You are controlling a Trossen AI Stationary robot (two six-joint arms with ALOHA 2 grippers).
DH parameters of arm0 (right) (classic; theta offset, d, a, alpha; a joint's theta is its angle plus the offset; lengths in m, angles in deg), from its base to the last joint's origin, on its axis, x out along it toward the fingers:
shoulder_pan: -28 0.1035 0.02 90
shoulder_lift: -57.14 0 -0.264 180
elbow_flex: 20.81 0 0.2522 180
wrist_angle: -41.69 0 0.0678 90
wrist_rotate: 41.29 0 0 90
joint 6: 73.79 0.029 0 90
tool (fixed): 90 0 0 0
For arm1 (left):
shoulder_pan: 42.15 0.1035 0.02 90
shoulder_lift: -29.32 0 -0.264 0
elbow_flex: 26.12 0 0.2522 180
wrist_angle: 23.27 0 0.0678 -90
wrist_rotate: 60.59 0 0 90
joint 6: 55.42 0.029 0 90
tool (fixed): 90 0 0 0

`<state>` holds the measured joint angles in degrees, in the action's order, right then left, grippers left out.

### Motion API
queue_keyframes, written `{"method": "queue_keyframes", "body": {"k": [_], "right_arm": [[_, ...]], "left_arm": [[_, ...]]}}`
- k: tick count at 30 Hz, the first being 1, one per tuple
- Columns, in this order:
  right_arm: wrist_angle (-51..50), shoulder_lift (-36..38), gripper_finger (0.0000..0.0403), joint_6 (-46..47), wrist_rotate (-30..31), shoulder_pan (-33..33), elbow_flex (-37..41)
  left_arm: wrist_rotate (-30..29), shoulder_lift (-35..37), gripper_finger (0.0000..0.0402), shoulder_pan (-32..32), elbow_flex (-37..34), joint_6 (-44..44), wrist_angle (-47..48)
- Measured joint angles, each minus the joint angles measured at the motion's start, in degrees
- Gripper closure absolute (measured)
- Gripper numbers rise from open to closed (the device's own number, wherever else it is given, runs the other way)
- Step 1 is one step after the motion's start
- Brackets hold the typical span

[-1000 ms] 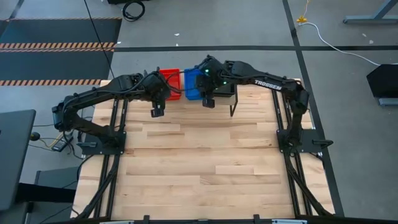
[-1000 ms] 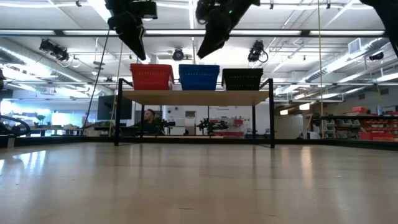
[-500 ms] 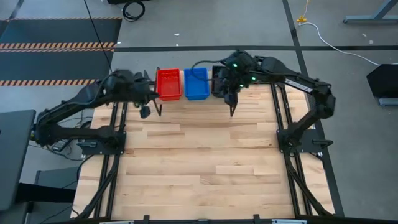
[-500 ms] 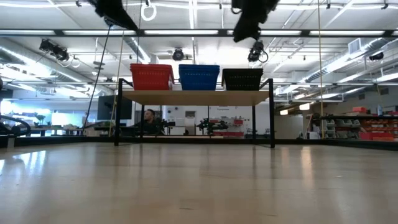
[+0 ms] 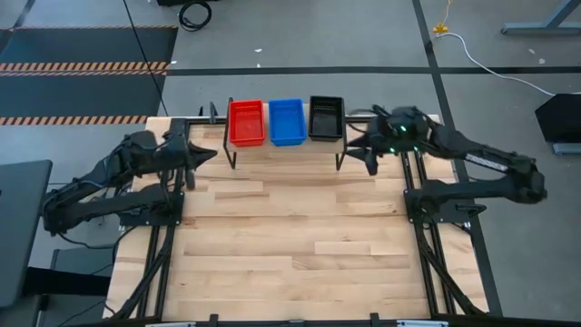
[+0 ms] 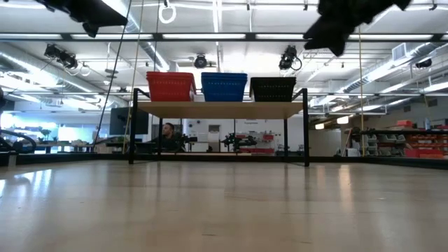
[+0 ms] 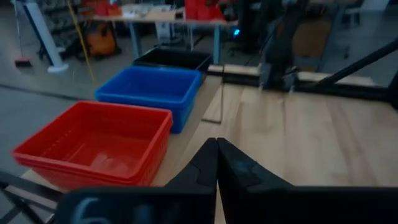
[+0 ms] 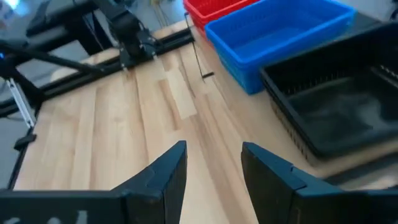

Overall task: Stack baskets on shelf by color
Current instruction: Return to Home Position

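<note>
Baskets (image 5: 287, 122) on the shelf (image 6: 218, 109) at the far edge of the table (image 5: 300, 241) are judged light, stiff, best pinched by a rim; left gripper (image 7: 216, 143) is closed empty, right gripper (image 8: 213, 149) parted.

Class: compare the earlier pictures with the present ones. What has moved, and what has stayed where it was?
Both arms pulled back from over the shelf: the left end effector, shut, swung out to the table's left side, the right end effector, open, to its right. Neither holds anything. The red baskets, blue baskets and black baskets stayed side by side on the shelf.
</note>
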<state>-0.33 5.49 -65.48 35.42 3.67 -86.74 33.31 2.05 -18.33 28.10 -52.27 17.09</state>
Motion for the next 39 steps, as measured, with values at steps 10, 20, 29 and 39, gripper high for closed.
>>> {"method": "queue_keyframes", "body": {"k": [10,20,29,39], "right_arm": [[9.5,20.0,0.0245,5.1,0.4,1.3,18.8],[19.9,33.4,0.0246,2.4,4.4,4.3,33.3],[39.4,37.8,0.0268,-1.0,6.6,8.4,49.7],[36.9,37.8,0.0309,-1.6,10.7,12.9,51.8]], "left_arm": [[0.4,9.8,0.0389,-3.4,-8.7,-4.5,-5.0],[0.4,21.3,0.0396,-5.0,-19.4,-6.5,-10.5],[0.5,26.8,0.0398,-5.9,-31.6,-8.6,-18.7],[-4.6,25.7,0.0399,-11.6,-40.0,-9.1,-28.3]]}}
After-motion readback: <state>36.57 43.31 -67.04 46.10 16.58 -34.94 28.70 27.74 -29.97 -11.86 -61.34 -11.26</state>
